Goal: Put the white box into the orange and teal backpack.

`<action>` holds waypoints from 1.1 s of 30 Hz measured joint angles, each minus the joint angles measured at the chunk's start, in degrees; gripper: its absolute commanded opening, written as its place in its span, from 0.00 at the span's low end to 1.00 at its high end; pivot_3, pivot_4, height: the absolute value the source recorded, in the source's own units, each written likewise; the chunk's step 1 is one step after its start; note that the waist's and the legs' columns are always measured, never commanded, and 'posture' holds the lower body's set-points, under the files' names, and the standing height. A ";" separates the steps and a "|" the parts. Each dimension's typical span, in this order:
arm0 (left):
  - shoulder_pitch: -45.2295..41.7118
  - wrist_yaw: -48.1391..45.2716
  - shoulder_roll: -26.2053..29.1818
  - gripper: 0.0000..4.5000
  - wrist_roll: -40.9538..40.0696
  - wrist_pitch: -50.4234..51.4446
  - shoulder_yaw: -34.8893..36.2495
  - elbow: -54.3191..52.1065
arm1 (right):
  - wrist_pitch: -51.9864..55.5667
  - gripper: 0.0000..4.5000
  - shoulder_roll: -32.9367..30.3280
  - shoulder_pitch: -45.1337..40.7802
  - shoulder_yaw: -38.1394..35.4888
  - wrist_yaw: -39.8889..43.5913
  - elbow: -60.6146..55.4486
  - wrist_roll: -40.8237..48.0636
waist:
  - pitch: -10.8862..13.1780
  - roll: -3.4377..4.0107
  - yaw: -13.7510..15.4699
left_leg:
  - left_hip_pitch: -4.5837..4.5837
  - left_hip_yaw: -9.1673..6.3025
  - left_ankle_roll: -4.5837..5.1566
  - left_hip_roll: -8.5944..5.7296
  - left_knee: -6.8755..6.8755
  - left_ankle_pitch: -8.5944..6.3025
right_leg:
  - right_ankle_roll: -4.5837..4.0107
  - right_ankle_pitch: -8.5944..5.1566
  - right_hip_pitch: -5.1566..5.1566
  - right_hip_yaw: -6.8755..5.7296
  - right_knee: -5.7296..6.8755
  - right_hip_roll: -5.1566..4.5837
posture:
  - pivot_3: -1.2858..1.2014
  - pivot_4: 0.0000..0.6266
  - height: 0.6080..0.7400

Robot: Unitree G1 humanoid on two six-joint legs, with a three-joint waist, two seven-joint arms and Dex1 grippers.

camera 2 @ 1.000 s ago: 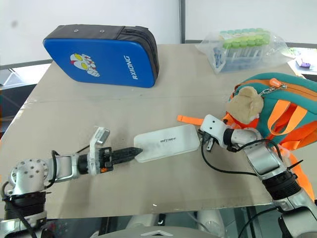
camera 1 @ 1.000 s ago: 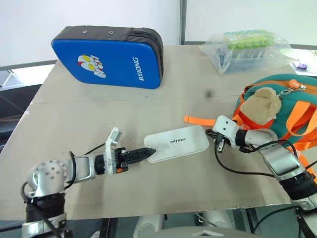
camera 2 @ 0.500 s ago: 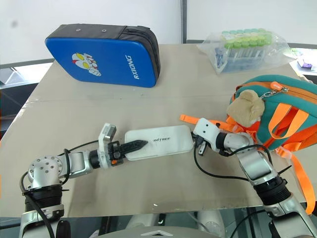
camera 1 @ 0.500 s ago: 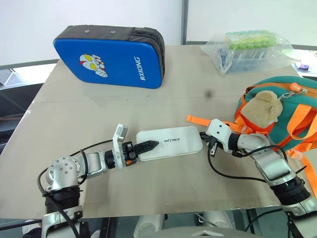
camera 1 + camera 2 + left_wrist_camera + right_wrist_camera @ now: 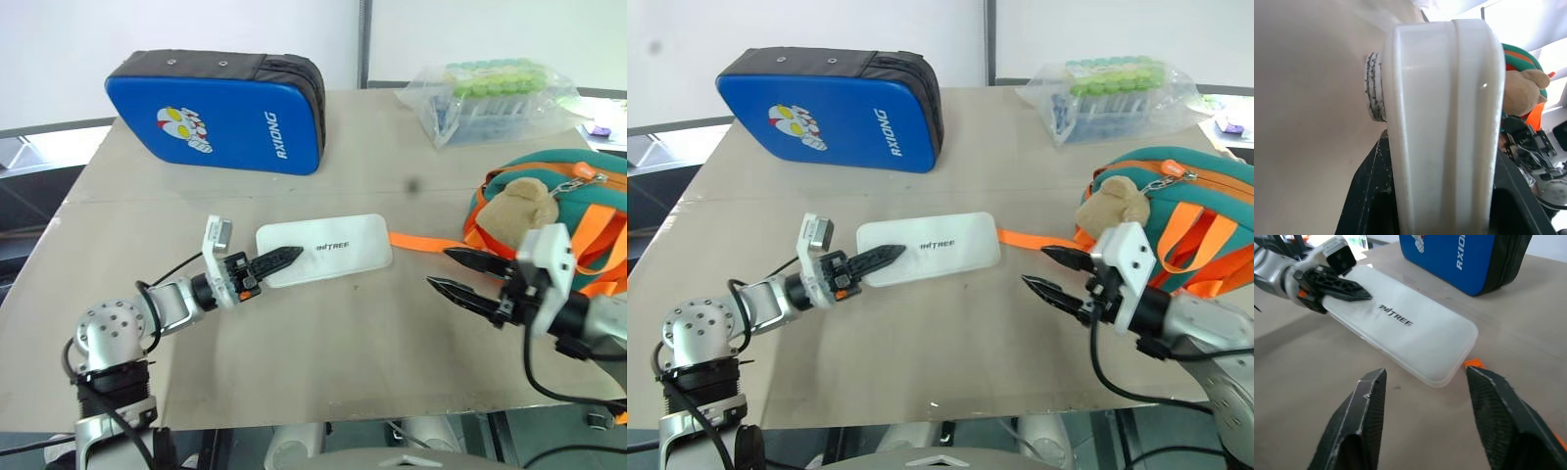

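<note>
The white box (image 5: pixel 321 251) is near the middle of the table (image 5: pixel 147 225). The left fingers (image 5: pixel 274 261) pinch one end of it. That end is between the two black fingers, and the box looks lifted a little off the table, but it is hard to be sure. The lid faces up and has small dark letters on it.

The right fingers (image 5: pixel 462 276) are wide apart and hold nothing. They point toward the box and sit a little way from its far end. In the right wrist view, the box lies past the two open fingertips (image 5: pixel 1374 382).

The orange and teal backpack (image 5: pixel 578 211) lies at the right side of the table. A tan plush piece (image 5: pixel 519 201) sits on its front. A thin orange strap (image 5: pixel 421 241) runs from the backpack across the table, and its tip is close to the box.

A big blue padded case (image 5: pixel 211 113) with a cartoon figure stands at the back of the table. A clear bag of green-capped tubes (image 5: pixel 485 93) lies at the back right.
</note>
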 measured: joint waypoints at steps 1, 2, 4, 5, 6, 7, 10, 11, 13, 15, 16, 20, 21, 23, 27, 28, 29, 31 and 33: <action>-1.10 -0.77 0.24 0.23 1.01 -1.16 -1.14 -0.24 | 1.55 0.90 -0.04 8.26 -8.96 -1.79 -2.31 5.89 | 0.02 0.01 0.86 | -0.18 -0.05 0.01 -0.03 0.03 0.00 | 0.01 -0.01 -0.05 -0.06 -0.05 -0.02 | 0.52 0.24 1.00; -1.11 -2.06 1.51 0.23 1.51 -1.86 -1.33 -0.67 | 2.50 0.99 -0.06 14.22 -15.61 -3.29 -3.07 9.38 | -0.01 -0.04 1.06 | -0.25 -0.03 0.01 -0.01 0.04 0.00 | 0.01 0.00 -0.07 -0.10 -0.07 0.02 | 0.52 0.24 1.00; -1.87 -4.31 2.51 0.23 3.18 -3.57 -2.23 -0.66 | 2.53 0.99 0.25 22.08 -25.61 -6.16 -2.21 15.51 | -0.04 -0.09 0.85 | -0.25 0.14 0.02 0.00 0.07 0.00 | 0.01 0.00 -0.12 -0.03 -0.09 0.02 | 0.52 0.24 1.00; -2.01 -5.59 2.69 0.23 3.85 -4.46 -2.73 -0.80 | 2.49 0.99 0.46 24.56 -28.26 -7.23 -1.34 17.80 | -0.05 -0.11 0.80 | -0.22 0.21 0.03 0.00 0.06 -0.01 | 0.01 0.00 -0.12 -0.01 -0.09 0.01 | 0.52 0.24 1.00; -2.18 -7.10 2.96 0.23 5.06 -5.82 -3.98 -0.94 | 2.11 0.99 1.03 26.94 -30.94 -8.20 0.03 20.85 | -0.04 -0.13 0.66 | -0.20 0.29 0.07 0.01 0.07 -0.03 | -0.08 -0.06 -0.12 0.03 -0.10 0.00 | 0.52 0.24 1.00; -2.39 -8.80 3.18 0.23 6.80 -7.35 -5.77 -1.30 | 1.33 0.99 1.72 29.30 -33.20 -8.79 1.74 23.88 | -0.03 -0.14 0.61 | -0.16 0.39 0.13 0.04 0.07 -0.07 | -0.13 -0.08 -0.12 0.11 -0.11 0.01 | 0.52 0.24 1.00; -3.19 -12.42 3.22 0.23 9.59 -10.04 -9.29 -1.83 | -0.16 0.99 1.49 32.13 -35.65 -9.37 7.90 23.62 | 0.06 -0.28 0.45 | 0.01 0.77 0.25 0.12 0.08 -0.12 | -0.06 -0.06 -0.10 0.39 -0.10 0.05 | 0.52 0.24 1.00; -3.44 -12.97 3.24 0.23 9.86 -10.54 -9.73 -1.85 | -0.70 0.99 1.05 32.06 -35.65 -9.85 9.29 22.09 | 0.06 -0.29 0.43 | 0.05 0.83 0.25 0.15 0.09 -0.12 | -0.05 -0.05 -0.10 0.42 -0.10 0.05 | 0.52 0.24 1.00; -4.11 -13.66 3.29 0.23 9.83 -11.03 -9.90 -2.01 | -2.17 0.99 -0.79 30.12 -35.12 -11.09 12.37 18.05 | 0.07 -0.30 0.41 | 0.10 0.91 0.25 0.19 0.09 -0.12 | -0.01 -0.04 -0.09 0.47 -0.08 0.06 | 0.52 0.24 1.00; -4.63 -13.32 3.37 0.23 8.86 -10.89 -9.32 -2.77 | -3.62 0.99 -2.68 25.02 -31.64 -11.96 14.75 16.00 | 0.15 -0.44 0.07 | 0.16 1.00 0.25 0.33 0.09 -0.12 | -0.05 -0.01 -0.07 0.50 -0.08 0.10 | 0.52 0.24 1.00; -4.79 -13.23 3.38 0.23 8.22 -10.76 -9.11 -3.76 | -4.24 0.99 -3.39 22.10 -29.63 -12.41 15.18 15.61 | 0.16 -0.42 0.02 | 0.17 0.99 0.24 0.34 0.08 -0.12 | -0.10 0.03 -0.07 0.48 -0.07 0.11 | 0.52 0.24 1.00; -4.02 -13.20 4.76 0.23 7.06 -10.71 -8.23 -8.18 | -4.96 0.99 -5.18 11.08 -19.78 -15.15 16.94 14.81 | 0.20 -0.38 -0.27 | 0.14 0.99 0.23 0.39 0.05 -0.12 | 0.05 0.15 -0.08 0.45 -0.08 0.19 | 0.52 0.24 1.00; -3.77 -13.14 4.88 0.23 6.56 -10.71 -8.03 -8.97 | -4.96 0.99 -5.35 8.79 -17.60 -16.11 17.22 14.36 | 0.21 -0.36 -0.22 | 0.13 0.99 0.23 0.37 0.05 -0.12 | 0.08 0.16 -0.09 0.45 -0.08 0.18 | 0.52 0.24 1.00; -3.48 -12.25 5.00 0.23 5.61 -10.71 -7.49 -10.22 | -5.14 0.87 -5.53 2.69 -13.41 -18.73 18.96 12.82 | 0.23 -0.37 -0.17 | 0.05 0.99 0.23 0.34 0.06 -0.12 | 0.10 0.17 -0.13 0.45 -0.13 0.16 | 0.52 0.24 1.00; -3.63 -8.82 4.91 0.23 3.81 -11.19 -5.48 -10.89 | -5.67 0.49 -6.45 -3.94 -8.35 -21.22 20.97 8.92 | 0.23 -0.38 0.15 | 0.02 0.97 0.23 0.29 0.09 -0.12 | 0.12 0.17 -0.14 0.44 -0.14 0.14 | 0.52 0.24 1.00; -3.52 -7.90 4.82 0.23 3.38 -11.27 -5.06 -10.91 | -5.87 0.37 -6.45 -4.36 -7.70 -21.06 21.05 8.41 | 0.23 -0.38 0.30 | 0.02 0.96 0.23 0.29 0.09 -0.12 | 0.12 0.17 -0.14 0.42 -0.14 0.14 | 0.52 0.24 1.00; -3.40 -6.25 4.41 0.23 2.72 -11.28 -4.35 -10.90 | -6.05 0.30 -6.45 -5.56 -6.56 -20.82 21.24 7.85 | 0.23 -0.38 0.35 | 0.03 0.99 0.23 0.30 0.09 -0.12 | 0.13 0.18 -0.14 0.45 -0.14 0.14 | 0.52 0.24 1.00; -3.30 -2.23 3.01 0.23 0.80 -11.42 -3.18 -10.64 | -6.20 0.09 -6.49 -9.06 -4.45 -20.24 21.51 6.98 | 0.23 -0.37 0.16 | 0.07 1.05 0.23 0.30 0.11 -0.12 | 0.14 0.19 -0.15 0.53 -0.12 0.14 | 0.52 0.24 1.00; -3.07 0.88 1.70 0.23 0.19 -12.30 -2.56 -10.62 | -6.17 0.01 -6.73 -13.82 -1.69 -19.36 22.22 6.92 | 0.25 -0.37 -0.17 | 0.10 1.07 0.23 0.30 0.13 -0.12 | 0.16 0.22 -0.14 0.55 -0.08 0.16 | 0.52 0.24 1.00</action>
